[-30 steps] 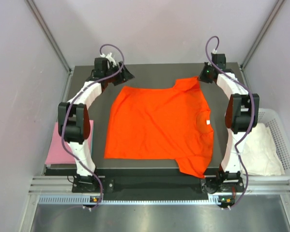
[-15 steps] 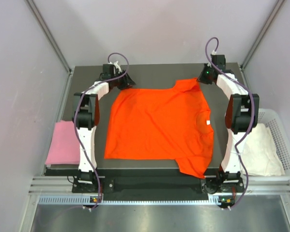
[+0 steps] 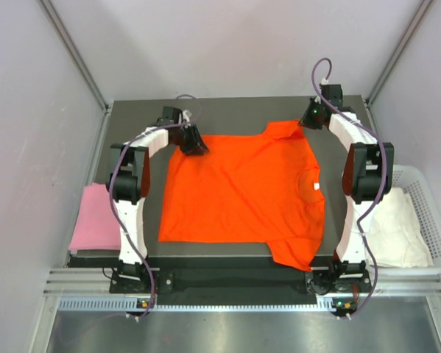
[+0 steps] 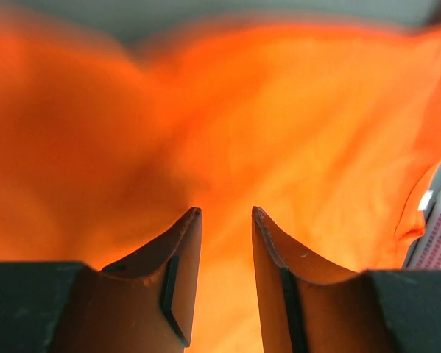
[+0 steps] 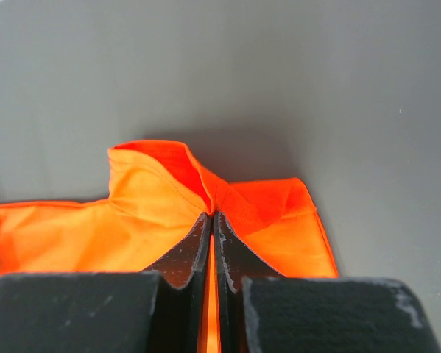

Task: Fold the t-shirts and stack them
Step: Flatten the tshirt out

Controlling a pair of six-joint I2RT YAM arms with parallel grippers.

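Note:
The orange-red t-shirt [image 3: 242,187] lies spread flat on the dark table, neck with its white label to the right. My right gripper [image 3: 306,123] is shut on the shirt's far right sleeve [image 5: 227,195], pinching a fold of the hem. My left gripper [image 3: 193,142] is open over the shirt's far left corner; in the left wrist view [image 4: 226,213] orange fabric fills the frame and the jaws stand apart with nothing between them. The pink t-shirt [image 3: 93,218] lies folded at the left. The white t-shirt [image 3: 397,228] lies in the basket at the right.
A white plastic basket [image 3: 432,206] stands off the table's right edge. The dark table [image 3: 235,110] shows bare along its far edge. Grey walls close in left, right and behind.
My left arm has come down from just behind the shirt's far left corner to just over it. The right gripper and the shirt have not moved.

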